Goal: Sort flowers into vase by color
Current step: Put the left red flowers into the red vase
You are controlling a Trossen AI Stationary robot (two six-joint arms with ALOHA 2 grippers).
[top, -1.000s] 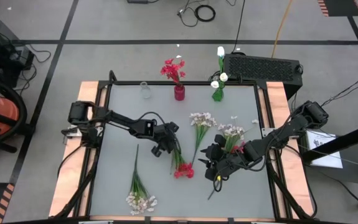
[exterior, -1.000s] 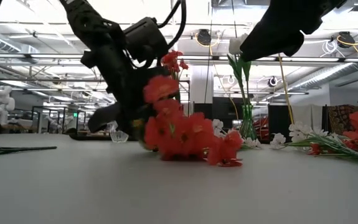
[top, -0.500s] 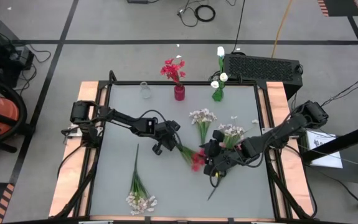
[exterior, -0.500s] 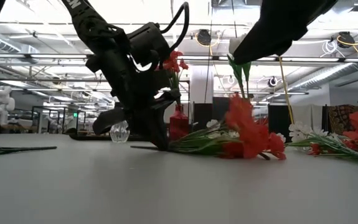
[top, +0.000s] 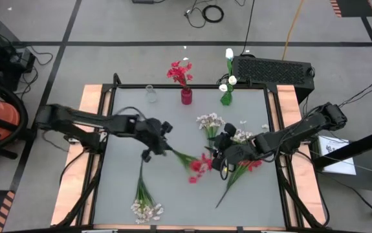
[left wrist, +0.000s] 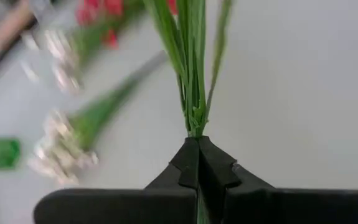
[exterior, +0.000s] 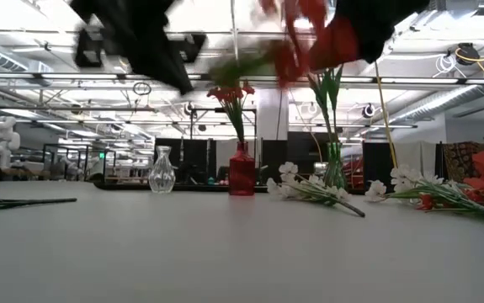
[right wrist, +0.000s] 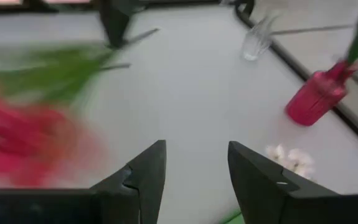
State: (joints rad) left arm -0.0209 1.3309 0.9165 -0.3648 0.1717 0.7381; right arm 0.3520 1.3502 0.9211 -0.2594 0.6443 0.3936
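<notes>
looking down from above, you see your left gripper (top: pixel 154 146) over the left-middle of the table (top: pixel 124 181), its fingers pressed together on the green stem end of a red flower (top: pixel 198 166). the left wrist view shows that clamp plainly: the dark fingers (left wrist: pixel 198 163) meet on the stem (left wrist: pixel 192 93). the stem runs from the gripper toward the table's middle, with the red blooms at its far end. in the low view those blooms (exterior: pixel 309 34) sit high in the picture, clear of the tabletop.

your right gripper (top: pixel 220 150) is just beside those blooms, right of the table's middle, its fingers (right wrist: pixel 147 171) standing apart with nothing between them.

along the back edge stand a clear glass vase (top: pixel 151 94), a red vase (top: pixel 186 96) holding red flowers, and a green vase (top: pixel 226 98) holding white buds. a pale blossom stem (top: pixel 144 197) lies near the front left, well apart from both grippers. another pale cluster (top: pixel 209 122) lies behind the right gripper, and a further bunch of pale and red stems (top: pixel 244 162) lies under the right arm.
</notes>
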